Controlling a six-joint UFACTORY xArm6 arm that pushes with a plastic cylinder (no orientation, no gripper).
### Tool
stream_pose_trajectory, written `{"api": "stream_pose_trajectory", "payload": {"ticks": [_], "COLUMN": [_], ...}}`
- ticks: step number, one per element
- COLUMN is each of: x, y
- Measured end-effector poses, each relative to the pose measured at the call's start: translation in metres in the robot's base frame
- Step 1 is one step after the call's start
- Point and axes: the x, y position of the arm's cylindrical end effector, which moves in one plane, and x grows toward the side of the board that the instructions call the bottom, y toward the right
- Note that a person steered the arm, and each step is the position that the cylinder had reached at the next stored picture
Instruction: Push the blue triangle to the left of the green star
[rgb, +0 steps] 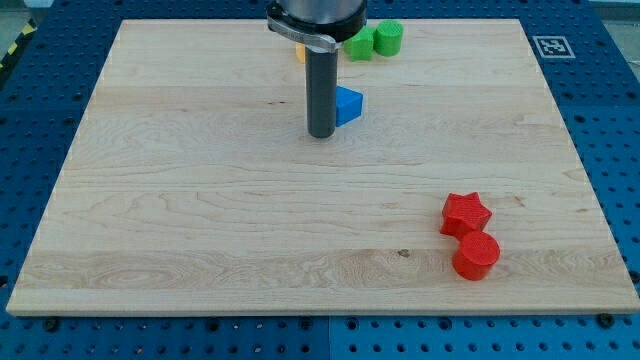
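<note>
The blue triangle (348, 105) lies on the wooden board, in the upper middle of the view. My tip (321, 134) stands right against the triangle's left side, partly hiding it. The green star (359, 43) lies near the board's top edge, above and slightly right of the triangle, partly hidden by the arm's mount. A green cylinder (389, 37) sits touching the star's right side.
A red star (465, 213) and a red cylinder (476, 255) sit together at the board's lower right. A sliver of an orange block (299, 53) shows at the left of the rod, mostly hidden. The board's (180, 200) edges drop to a blue perforated table.
</note>
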Motion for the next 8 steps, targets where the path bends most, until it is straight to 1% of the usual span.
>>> {"api": "stream_pose_trajectory", "payload": {"ticks": [2, 3, 4, 5, 7, 8], "x": [0.0, -0.001, -0.005, -0.03, -0.06, -0.084], "y": [0.029, 0.035, 0.025, 0.024, 0.038, 0.04]}}
